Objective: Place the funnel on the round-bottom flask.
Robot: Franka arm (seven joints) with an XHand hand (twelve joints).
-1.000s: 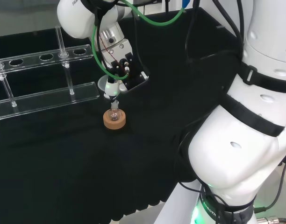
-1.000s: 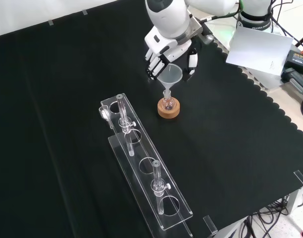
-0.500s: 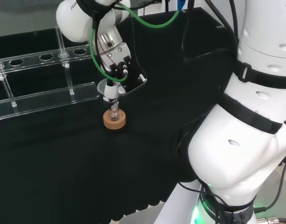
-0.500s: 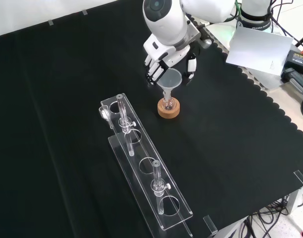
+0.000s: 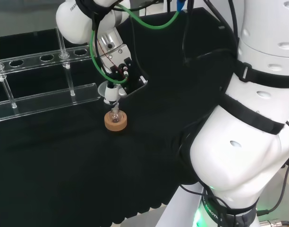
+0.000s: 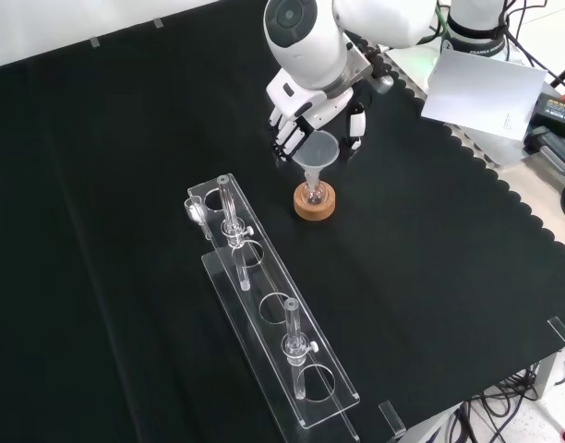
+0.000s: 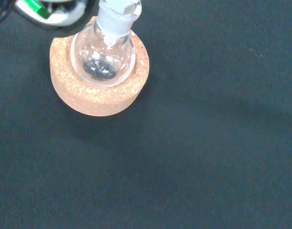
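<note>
A small clear round-bottom flask stands upright in a cork ring near the middle of the cloth. Straight above it is the clear funnel, its stem reaching down into the flask's neck. The hand hangs over the funnel from above, fingers curled at one side of the rim and the thumb at the other. In the head view the funnel shows under the hand, above the flask and ring. The wrist view shows the flask, the ring and the funnel's stem at the neck.
A long clear tube rack with a few glass tubes lies just left of the flask in the front view, and far left in the head view as the rack. A white sheet lies beyond the cloth's scalloped right edge.
The hand has come down a little with the funnel. The stem's tip, already in the flask's neck a second ago, is still there. Flask and ring have not moved.
</note>
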